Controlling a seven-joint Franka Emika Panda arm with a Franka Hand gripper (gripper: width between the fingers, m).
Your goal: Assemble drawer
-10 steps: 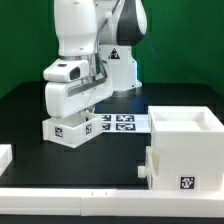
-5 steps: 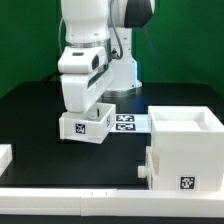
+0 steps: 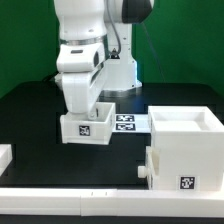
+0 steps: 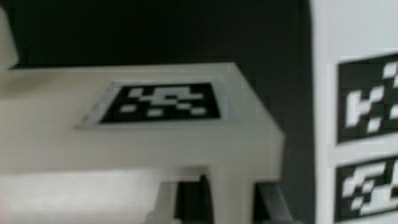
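Observation:
My gripper (image 3: 85, 106) is shut on the wall of a small white box tray (image 3: 88, 126) with a square tag on its front. The tray rests at, or just above, the black table at centre left of the exterior view. In the wrist view my gripper (image 4: 230, 197) has a dark finger on each side of the tray's wall, and the tray's tagged face (image 4: 164, 104) lies beyond them. A larger white open-topped drawer part (image 3: 185, 150) with a tag and a small knob (image 3: 143, 172) stands at the exterior view's right, apart from the held tray.
The marker board (image 3: 128, 122) lies flat just behind and to the right of the held tray; it also shows in the wrist view (image 4: 365, 100). A long white rail (image 3: 100, 196) runs along the front edge. A white piece (image 3: 5, 155) pokes in at the left edge.
The arm has carried the tray from the exterior view's left toward the centre and turned it so its tagged face points to the front. Since half a second ago it has kept moving.

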